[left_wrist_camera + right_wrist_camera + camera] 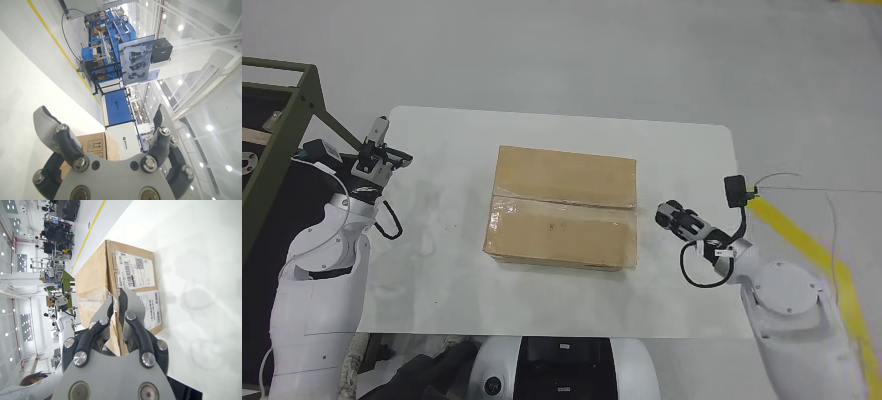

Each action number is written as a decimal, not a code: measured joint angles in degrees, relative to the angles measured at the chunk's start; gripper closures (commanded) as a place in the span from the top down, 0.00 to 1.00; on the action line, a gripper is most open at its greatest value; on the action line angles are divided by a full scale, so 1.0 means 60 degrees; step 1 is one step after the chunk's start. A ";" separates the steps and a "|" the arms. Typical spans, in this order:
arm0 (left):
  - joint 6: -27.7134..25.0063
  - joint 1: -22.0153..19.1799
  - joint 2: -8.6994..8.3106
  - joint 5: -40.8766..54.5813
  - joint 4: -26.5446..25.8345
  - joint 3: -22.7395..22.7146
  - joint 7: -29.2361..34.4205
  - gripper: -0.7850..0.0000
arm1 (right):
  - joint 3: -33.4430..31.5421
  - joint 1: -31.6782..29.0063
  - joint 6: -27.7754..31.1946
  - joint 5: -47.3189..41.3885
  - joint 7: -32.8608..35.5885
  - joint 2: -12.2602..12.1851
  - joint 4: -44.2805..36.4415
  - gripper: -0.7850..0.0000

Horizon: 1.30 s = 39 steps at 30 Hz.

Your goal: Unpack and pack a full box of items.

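Observation:
A closed cardboard box point(560, 207) with clear tape along its top seam sits in the middle of the white table point(692, 290). My right gripper point(662, 212) hangs just off the box's right end, level with the seam. In the right wrist view this gripper point(117, 295) is shut, its tips in front of the taped edge of the box point(94, 275), beside the shipping label point(136, 272). My left gripper point(375, 150) is over the table's far left corner, well away from the box. In the left wrist view it point(102, 109) stands wide open with nothing in it, a corner of the box point(94, 145) behind it.
A dark green metal frame point(292, 100) stands off the table's left edge. A yellow floor line point(790, 225) runs to the right of the table. Bare table surface surrounds the box on all sides.

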<state>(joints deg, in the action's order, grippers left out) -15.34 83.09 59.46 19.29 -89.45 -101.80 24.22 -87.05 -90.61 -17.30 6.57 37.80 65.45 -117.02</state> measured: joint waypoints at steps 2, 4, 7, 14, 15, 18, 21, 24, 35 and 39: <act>0.0000 0.0000 0.0000 0.0000 0.0000 0.0000 0.0000 1.00 | -0.0132 -0.0059 -0.0044 0.0025 -0.0010 -0.0018 -0.0234 0.00; 0.0000 0.0000 0.0000 0.0000 0.0000 0.0000 0.0000 1.00 | -0.0220 -0.0057 0.0040 -0.0158 -0.0017 -0.0022 -0.0433 0.00; 0.0000 0.0000 0.0000 0.0000 0.0000 0.0000 0.0000 1.00 | -0.0116 0.0159 0.0356 -0.0570 0.0178 -0.0019 -0.0485 0.00; 0.0000 0.0000 0.0000 0.0000 0.0000 0.0000 0.0000 1.00 | 0.1342 0.1496 -0.0446 0.0557 0.0744 0.0001 -0.0390 0.00; 0.0000 0.0000 0.0000 0.0000 0.0000 0.0000 0.0000 1.00 | 0.1637 0.1807 -0.0555 0.0569 0.0819 0.0027 -0.0240 0.00; 0.0000 0.0000 0.0000 0.0000 0.0000 0.0000 0.0000 1.00 | 0.2268 0.2567 -0.0733 0.0315 0.0968 0.0113 0.0272 0.00; 0.0000 0.0000 0.0000 0.0000 0.0000 0.0000 0.0000 1.00 | 0.2773 0.3215 -0.0900 -0.0031 0.1078 0.0202 0.0834 0.00; 0.0000 0.0000 0.0000 0.0000 0.0000 0.0000 0.0000 1.00 | 0.3197 0.3705 -0.1118 -0.0231 0.1150 0.0277 0.1311 0.00; 0.0000 0.0000 0.0000 0.0000 0.0000 0.0000 0.0000 1.00 | 0.3872 0.4431 -0.2080 -0.0196 0.1423 0.0352 0.2306 0.00; 0.0000 0.0000 0.0000 0.0000 0.0000 0.0000 0.0000 1.00 | 0.3857 0.4372 -0.2148 -0.0279 0.1472 0.0334 0.2454 0.00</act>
<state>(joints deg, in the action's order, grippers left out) -15.34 83.09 59.46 19.29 -89.45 -101.80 24.22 -63.91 -64.37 -30.18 4.89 46.63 67.46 -102.30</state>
